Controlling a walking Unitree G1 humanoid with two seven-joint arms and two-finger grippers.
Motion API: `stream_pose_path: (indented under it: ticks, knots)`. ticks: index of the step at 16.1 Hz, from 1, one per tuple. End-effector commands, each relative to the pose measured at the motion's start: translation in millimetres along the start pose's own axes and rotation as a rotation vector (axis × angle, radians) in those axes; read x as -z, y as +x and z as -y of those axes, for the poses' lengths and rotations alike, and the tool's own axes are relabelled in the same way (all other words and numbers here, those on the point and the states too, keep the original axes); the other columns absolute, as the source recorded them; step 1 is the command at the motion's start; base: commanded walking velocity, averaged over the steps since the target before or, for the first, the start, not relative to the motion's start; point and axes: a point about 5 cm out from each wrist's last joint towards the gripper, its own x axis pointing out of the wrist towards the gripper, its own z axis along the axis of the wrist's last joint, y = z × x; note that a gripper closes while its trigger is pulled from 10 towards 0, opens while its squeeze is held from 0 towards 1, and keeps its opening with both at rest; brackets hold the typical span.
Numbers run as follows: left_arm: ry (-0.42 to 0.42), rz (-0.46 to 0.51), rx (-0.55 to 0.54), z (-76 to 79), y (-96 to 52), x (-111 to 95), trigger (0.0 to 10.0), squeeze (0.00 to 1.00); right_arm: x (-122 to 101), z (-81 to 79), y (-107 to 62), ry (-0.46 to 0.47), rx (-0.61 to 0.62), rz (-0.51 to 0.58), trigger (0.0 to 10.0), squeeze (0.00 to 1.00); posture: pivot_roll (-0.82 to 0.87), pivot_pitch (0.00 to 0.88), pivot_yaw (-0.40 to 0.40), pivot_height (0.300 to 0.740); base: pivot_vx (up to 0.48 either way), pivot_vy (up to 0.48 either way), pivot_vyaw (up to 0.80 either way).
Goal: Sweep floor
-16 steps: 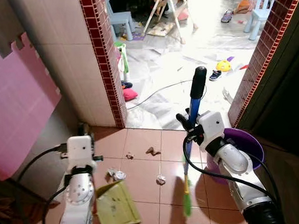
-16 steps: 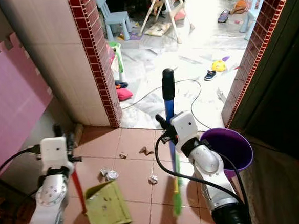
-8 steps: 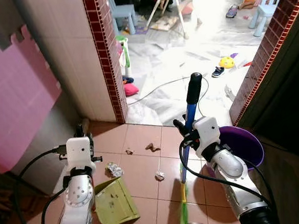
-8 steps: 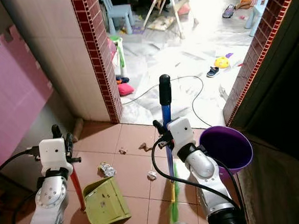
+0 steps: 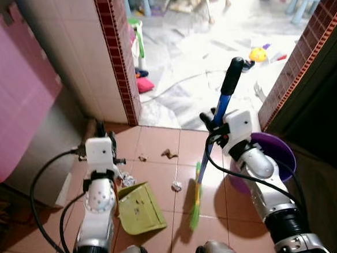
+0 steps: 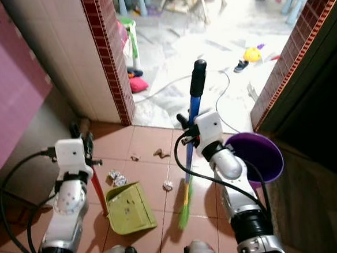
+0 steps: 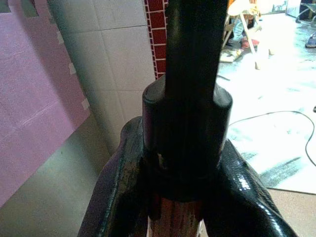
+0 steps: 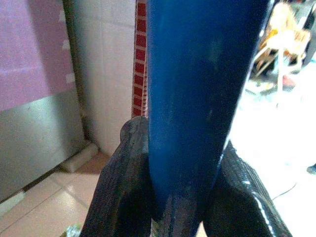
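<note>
You've got glossy terracotta floor (image 6: pixel 150 156) tiles underfoot and a round purple bucket (image 6: pixel 263 160) by the right arm. Your right gripper (image 8: pixel 177 197) clamps the broom (image 6: pixel 190 137): smooth blue pole, green bristles on the tile. Left gripper (image 7: pixel 182 197) squeezes the dustpan's long red handle, yellow-green plastic pan flat beside crumpled paper scraps (image 6: pixel 116 177).

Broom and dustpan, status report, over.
Right gripper shut on broom, bristles on the tiles. Left gripper shut on dustpan handle, pan flat on the floor. Paper scraps between pan and bristles; purple bucket beside right arm.
</note>
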Motion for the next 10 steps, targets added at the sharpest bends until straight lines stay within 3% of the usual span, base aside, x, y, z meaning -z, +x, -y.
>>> stream_pose_path:
  ticks: [1, 3, 7, 10]
  knots:
    - [0.019, -0.040, -0.009, -3.4, -3.1, 9.6, 10.0, 0.00, -3.2, -3.6, 4.4, 0.013, -0.028, 0.016, 10.0, 0.00, -0.14, 0.214, -0.010, 0.740, 0.000, 0.000, 0.00]
    - [0.038, -0.027, -0.022, -7.1, 3.8, 7.0, 10.0, 0.00, 14.0, -18.0, 6.9, 0.064, -0.106, -0.053, 10.0, 0.00, -0.14, 0.245, -0.011, 0.740, 0.000, 0.000, 0.00]
    - [0.037, 0.001, -0.047, -11.8, 12.3, 2.5, 10.0, 0.00, 18.0, -7.2, 21.1, 0.016, 0.028, -0.066, 10.0, 0.00, -0.11, 0.266, -0.028, 0.740, 0.000, 0.000, 0.00]
    - [0.044, 0.013, -0.093, -15.3, 20.8, -0.4, 10.0, 0.00, 6.2, 8.5, 31.5, -0.110, 0.092, -0.030, 10.0, 0.00, -0.11, 0.273, -0.037, 0.740, 0.000, 0.000, 0.00]
